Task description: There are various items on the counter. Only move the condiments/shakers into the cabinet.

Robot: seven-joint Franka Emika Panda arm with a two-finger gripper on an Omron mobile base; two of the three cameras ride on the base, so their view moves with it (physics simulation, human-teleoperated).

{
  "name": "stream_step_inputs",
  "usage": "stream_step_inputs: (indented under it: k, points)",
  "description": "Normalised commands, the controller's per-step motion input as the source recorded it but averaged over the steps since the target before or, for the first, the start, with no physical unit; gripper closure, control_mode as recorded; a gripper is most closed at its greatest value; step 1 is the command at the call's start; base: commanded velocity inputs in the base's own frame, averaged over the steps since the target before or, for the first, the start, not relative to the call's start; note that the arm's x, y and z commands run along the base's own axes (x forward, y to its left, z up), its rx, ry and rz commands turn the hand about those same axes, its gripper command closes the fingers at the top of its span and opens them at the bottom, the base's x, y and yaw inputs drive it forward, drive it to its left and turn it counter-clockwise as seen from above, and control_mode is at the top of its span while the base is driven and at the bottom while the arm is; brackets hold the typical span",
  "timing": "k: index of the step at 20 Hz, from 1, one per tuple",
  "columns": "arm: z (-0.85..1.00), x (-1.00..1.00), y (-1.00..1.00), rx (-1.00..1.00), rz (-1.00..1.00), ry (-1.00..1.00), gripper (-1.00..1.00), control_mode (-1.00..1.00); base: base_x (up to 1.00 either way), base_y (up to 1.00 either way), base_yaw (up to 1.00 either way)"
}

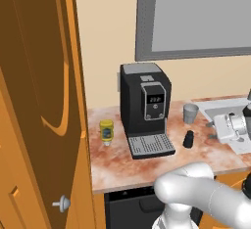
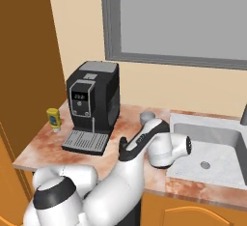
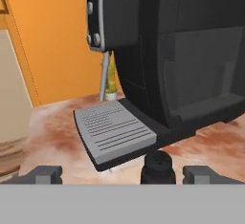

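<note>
A small black shaker (image 1: 188, 139) stands on the reddish counter (image 1: 122, 167), just right of the coffee machine's drip tray. My gripper (image 1: 213, 130) is low over the counter to the shaker's right and points at it. It is open, and in the hand view the shaker (image 3: 158, 167) stands close in front of the gripper (image 3: 123, 174), between the spread fingertips (image 3: 48, 174) and right of the middle, with nothing gripped. A yellow blue-labelled mustard bottle (image 1: 106, 132) stands left of the machine, near the orange cabinet (image 1: 39, 101), whose door is swung open.
The big black coffee machine (image 1: 145, 108) sits between the two containers, its grey drip tray (image 3: 112, 132) just left of the shaker. A grey cup (image 1: 190, 112) stands behind the shaker. A sink (image 2: 212, 148) lies to the right. The cabinet door knob (image 1: 61, 203) juts out low at the left.
</note>
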Motion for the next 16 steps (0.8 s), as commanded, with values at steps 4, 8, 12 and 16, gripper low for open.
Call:
stream_step_inputs:
  k: [4,8,12,16]
  points:
    - [-0.41,0.33,0.0,0.0,0.0,0.0,-1.0,-1.0,0.0,0.0,0.0]
    - [-0.41,0.31,0.06,0.0,0.0,0.0,-1.0,-1.0,0.0,0.0,0.0]
    - [-0.32,0.28,0.01,0.0,0.0,0.0,-1.0,-1.0,0.0,0.0,0.0]
    - [-0.21,0.26,0.0,0.0,0.0,0.0,-1.0,-1.0,0.0,0.0,0.0]
